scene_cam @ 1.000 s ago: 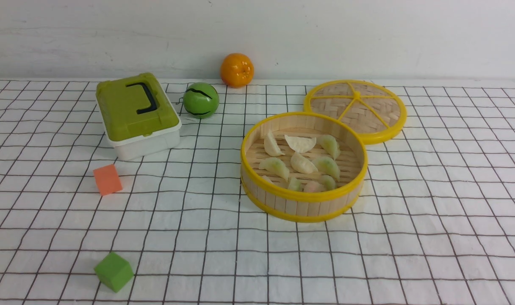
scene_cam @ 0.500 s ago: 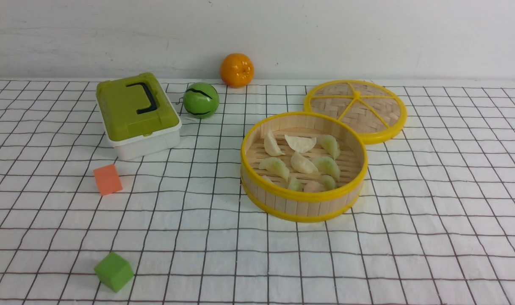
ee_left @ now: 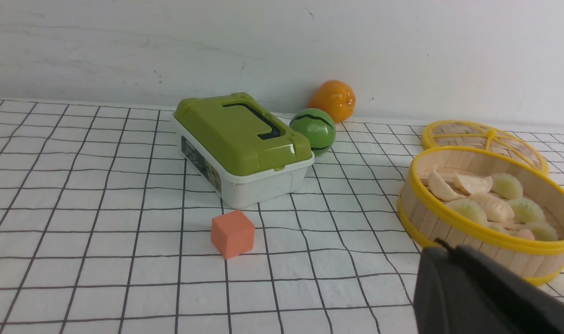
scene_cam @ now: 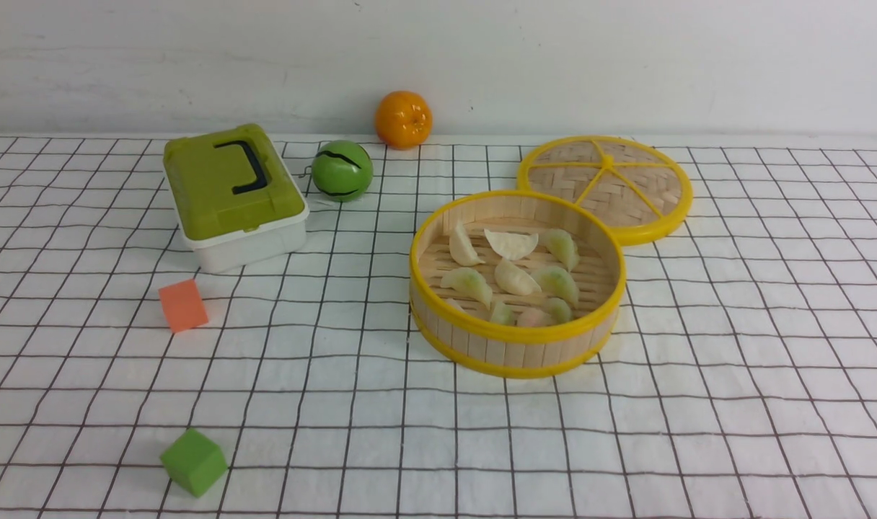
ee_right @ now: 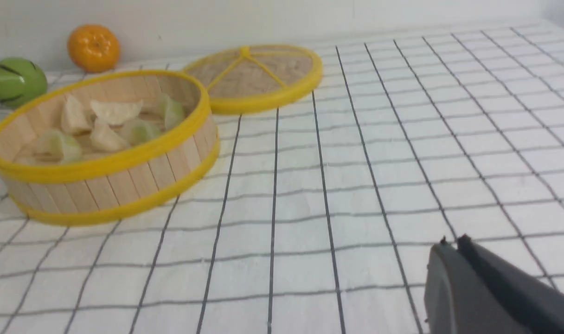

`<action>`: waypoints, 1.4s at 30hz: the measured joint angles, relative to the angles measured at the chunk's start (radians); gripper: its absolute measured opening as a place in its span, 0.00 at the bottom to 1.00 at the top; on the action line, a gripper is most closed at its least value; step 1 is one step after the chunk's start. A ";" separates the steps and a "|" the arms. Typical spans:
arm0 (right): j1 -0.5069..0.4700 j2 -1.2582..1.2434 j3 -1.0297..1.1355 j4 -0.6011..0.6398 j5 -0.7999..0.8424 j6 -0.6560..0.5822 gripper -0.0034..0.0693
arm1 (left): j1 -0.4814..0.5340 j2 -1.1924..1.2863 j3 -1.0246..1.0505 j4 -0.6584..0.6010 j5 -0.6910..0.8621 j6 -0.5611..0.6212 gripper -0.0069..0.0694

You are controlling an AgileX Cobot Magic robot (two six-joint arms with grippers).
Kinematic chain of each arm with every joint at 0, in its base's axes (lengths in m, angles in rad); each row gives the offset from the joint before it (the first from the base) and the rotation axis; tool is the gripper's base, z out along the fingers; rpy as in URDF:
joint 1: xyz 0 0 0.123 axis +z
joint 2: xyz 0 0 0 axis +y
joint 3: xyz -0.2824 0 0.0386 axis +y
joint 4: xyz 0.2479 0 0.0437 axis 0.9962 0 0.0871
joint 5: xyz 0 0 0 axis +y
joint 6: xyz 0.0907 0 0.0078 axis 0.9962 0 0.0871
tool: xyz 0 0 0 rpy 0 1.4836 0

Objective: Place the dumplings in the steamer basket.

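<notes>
The dumplings (scene_cam: 516, 278) lie inside the steamer basket (scene_cam: 518, 353); the left jaws (ee_left: 444, 248) and right jaws (ee_right: 453, 243) are closed.

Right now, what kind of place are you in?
Perhaps a robot practice table: toy-looking dumplings in a bamboo steamer basket, small plain cubes, like the orange one, and a grid-patterned tablecloth.
</notes>
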 joint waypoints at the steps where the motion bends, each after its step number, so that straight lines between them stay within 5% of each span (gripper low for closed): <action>1: -0.001 0.000 0.014 0.025 0.001 -0.036 0.04 | 0.000 0.000 0.000 0.000 0.002 0.000 0.07; 10: -0.008 0.000 0.021 0.101 0.083 -0.213 0.04 | 0.000 0.000 0.000 0.000 0.008 0.000 0.07; 42: -0.008 0.000 0.019 0.105 0.090 -0.213 0.07 | 0.004 -0.185 0.124 -0.014 0.057 0.000 0.10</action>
